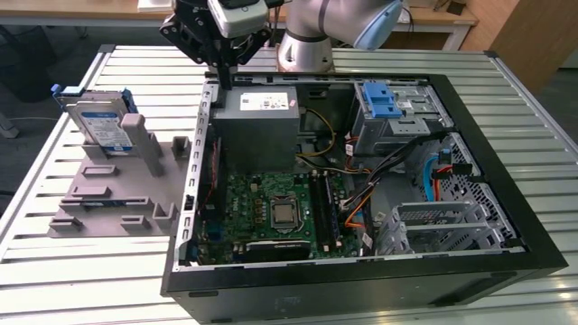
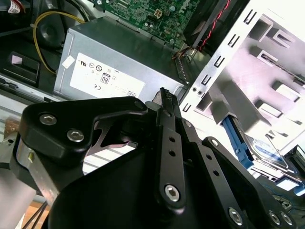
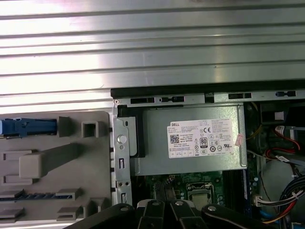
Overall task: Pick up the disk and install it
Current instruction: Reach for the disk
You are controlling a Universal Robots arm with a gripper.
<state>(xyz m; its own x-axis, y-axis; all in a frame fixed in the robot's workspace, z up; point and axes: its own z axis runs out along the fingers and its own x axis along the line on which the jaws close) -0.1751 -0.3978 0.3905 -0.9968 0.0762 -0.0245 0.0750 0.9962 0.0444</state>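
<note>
Black two-fingered gripper is seen in the exterior view hanging from the silver robot arm, its fingers drawn together to a narrow tip with nothing clamped between them; the same closed tip is seen in the second wrist view. It is held just above the back rim of the open black computer case, at the corner beside the grey metal power supply box with a white sticker. The flat silver disk with a blue-and-white label and blue plastic bracket is found at about 8 o'clock from the gripper in the exterior view, apart from it and outside the case. It is stood upright on edge in a slot of the grey plastic holder tray, which is laid on the slatted metal table beside the case wall. Part of the disk is caught in the second wrist view, and its blue upper edge in the first wrist view. Inside the case, the grey metal cage with a ridged blue latch is placed at about 3 o'clock from the gripper.
</note>
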